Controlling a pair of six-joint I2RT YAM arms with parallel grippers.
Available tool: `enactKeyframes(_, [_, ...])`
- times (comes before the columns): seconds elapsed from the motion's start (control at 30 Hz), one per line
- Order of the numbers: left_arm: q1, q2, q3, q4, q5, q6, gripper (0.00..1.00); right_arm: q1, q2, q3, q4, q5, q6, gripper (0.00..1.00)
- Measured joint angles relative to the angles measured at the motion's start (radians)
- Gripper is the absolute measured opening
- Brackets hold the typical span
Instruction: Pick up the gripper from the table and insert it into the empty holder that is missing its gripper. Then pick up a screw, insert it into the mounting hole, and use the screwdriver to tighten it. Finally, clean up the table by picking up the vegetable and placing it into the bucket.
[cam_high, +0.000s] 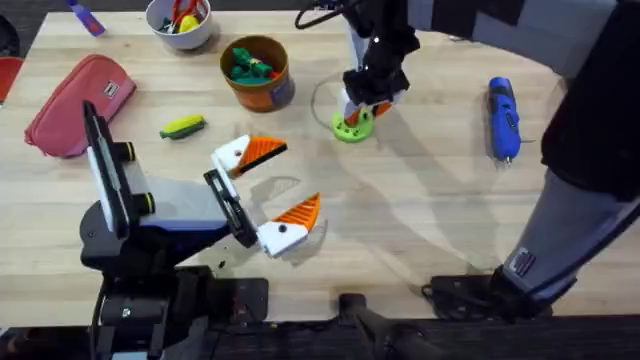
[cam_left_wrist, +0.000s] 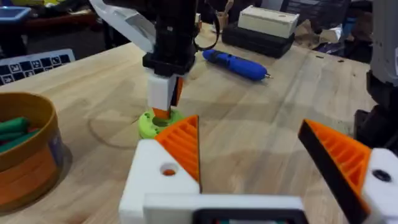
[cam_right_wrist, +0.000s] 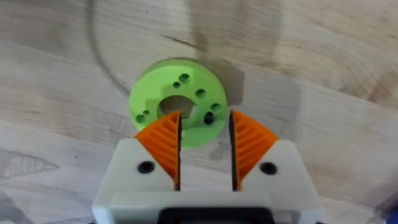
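bucket | corn beside | screwdriver apart | right tool over green disc

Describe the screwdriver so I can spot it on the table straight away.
Look to the table's far right side, beyond the green disc under the right gripper. The screwdriver lies alone there: a blue pen-shaped tool with a thin metal tip, nothing else close by.

Bucket cut off by the left wrist view's edge, green disc partly behind right gripper
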Motion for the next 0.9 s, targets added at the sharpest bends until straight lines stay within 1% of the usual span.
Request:
enactKeyframes(0.17, [0.0, 0.0, 0.0, 0.0, 0.0, 0.0, 0.985, 0.0, 0.006, 0.0, 0.001, 0.0, 0.0, 0.35])
enactKeyframes(0.2, [0.0, 0.0, 0.0, 0.0, 0.0, 0.0, 0.987, 0.0, 0.006, 0.0, 0.001, 0.0, 0.0, 0.328])
enactKeyframes(0.23, [0.0, 0.0, 0.0, 0.0, 0.0, 0.0, 0.988, 0.0, 0.006, -0.001, 0.001, 0.0, 0.0, 0.265])
enactKeyframes(0.3, [0.0, 0.0, 0.0, 0.0, 0.0, 0.0, 0.987, 0.0, 0.006, -0.001, 0.001, 0.0, 0.0, 0.234])
enactKeyframes(0.43, [0.0, 0.0, 0.0, 0.0, 0.0, 0.0, 0.986, 0.0, 0.006, -0.001, 0.004, 0.0, 0.0, 0.198])
enactKeyframes(0.9, [0.0, 0.0, 0.0, 0.0, 0.0, 0.0, 0.987, 0.0, 0.006, -0.001, 0.005, 0.005, 0.002, 0.009])
